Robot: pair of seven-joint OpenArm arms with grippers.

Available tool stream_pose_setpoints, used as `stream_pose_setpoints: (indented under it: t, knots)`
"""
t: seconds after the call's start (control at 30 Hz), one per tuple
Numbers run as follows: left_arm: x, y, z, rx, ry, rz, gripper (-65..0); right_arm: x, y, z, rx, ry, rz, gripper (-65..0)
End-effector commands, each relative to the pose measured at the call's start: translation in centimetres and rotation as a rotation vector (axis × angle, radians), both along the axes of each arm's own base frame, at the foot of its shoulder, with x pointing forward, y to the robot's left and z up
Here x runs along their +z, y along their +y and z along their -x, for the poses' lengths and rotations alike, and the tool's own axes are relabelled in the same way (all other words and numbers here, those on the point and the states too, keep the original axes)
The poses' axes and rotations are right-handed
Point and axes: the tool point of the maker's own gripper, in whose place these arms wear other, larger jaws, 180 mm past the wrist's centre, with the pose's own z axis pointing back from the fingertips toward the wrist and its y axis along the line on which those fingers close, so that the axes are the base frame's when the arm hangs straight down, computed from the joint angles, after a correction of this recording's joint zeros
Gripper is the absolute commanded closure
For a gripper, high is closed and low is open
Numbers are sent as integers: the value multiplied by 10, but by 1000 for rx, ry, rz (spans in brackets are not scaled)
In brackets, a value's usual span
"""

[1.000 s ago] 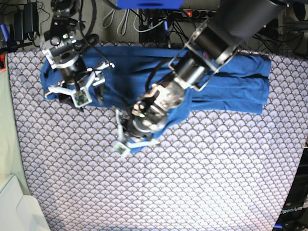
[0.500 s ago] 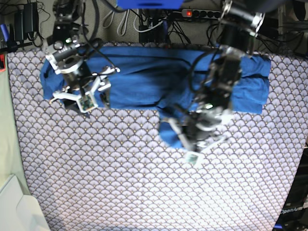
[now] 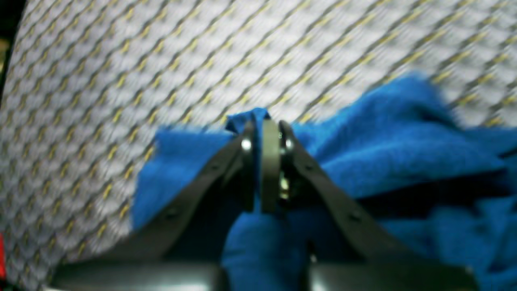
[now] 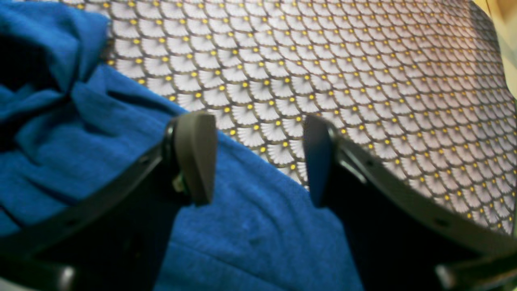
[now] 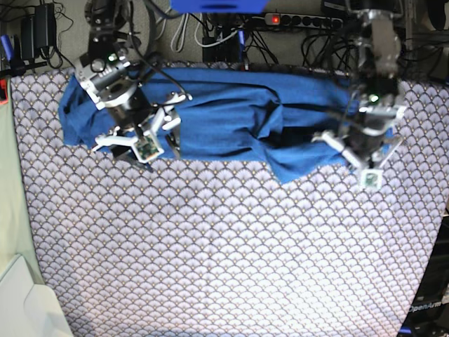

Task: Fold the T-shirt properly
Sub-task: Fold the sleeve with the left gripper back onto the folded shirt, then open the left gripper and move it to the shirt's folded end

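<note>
t-shirt plain blue, no readable writing

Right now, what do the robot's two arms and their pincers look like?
Both arms are built of silver-grey metal segments with black joints and loose black cables. The left pincer and right pincer have slim dark-grey fingers with flat, rounded pads. Each wrist carries a small white-framed module with a green board, visible in the base view.

You have one blue T-shirt lying across the far side. You have one tablecloth with a shell pattern under it. You have two grippers: the left gripper on the right of the scene, and the right gripper on the left. One power strip sits at the far edge.
</note>
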Motion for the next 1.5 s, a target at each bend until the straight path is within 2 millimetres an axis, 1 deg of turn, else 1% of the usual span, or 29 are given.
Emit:
stream_pose_setpoints:
  t: [0.0,0.1,0.27,0.37,0.53,0.7,0.83,0.97,1.1,1.23,1.47]
  knots:
    - [12,11,-2,20,-43,-20,-5,14,6,-4,13,-49,-29,-348]
    - [10,32,8,53,-24,-51,-5,13,9,-3,21,-44,-30,-348]
    - [13,50,13,42,-9,-113,-5,13,13,-2,30,-42,-33,-348]
    - [21,52,13,31,-24,-133,-5,13,15,-2,36,-41,-35,-348]
    - [32,48,11,19,-48,-138,-5,13,15,-2,36,-41,-35,-348]
    - [25,52,21,-4,-12,-168,-5,13,15,-2,36,-41,-35,-348]
    - [25,58,23,-15,-1,-192,-5,13,14,-3,34,-44,-34,-348]
    - [19,52,26,-134,43,-234,-5,15,14,-4,34,-48,-34,-348]
    - [22,57,27,-161,55,-256,-5,14,14,-4,34,-47,-34,-348]
    - [20,53,28,-207,70,-266,-5,15,14,-4,34,-48,-34,-348]
    - [23,65,29,-211,86,-337,-5,14,14,-4,35,-48,-33,-348]
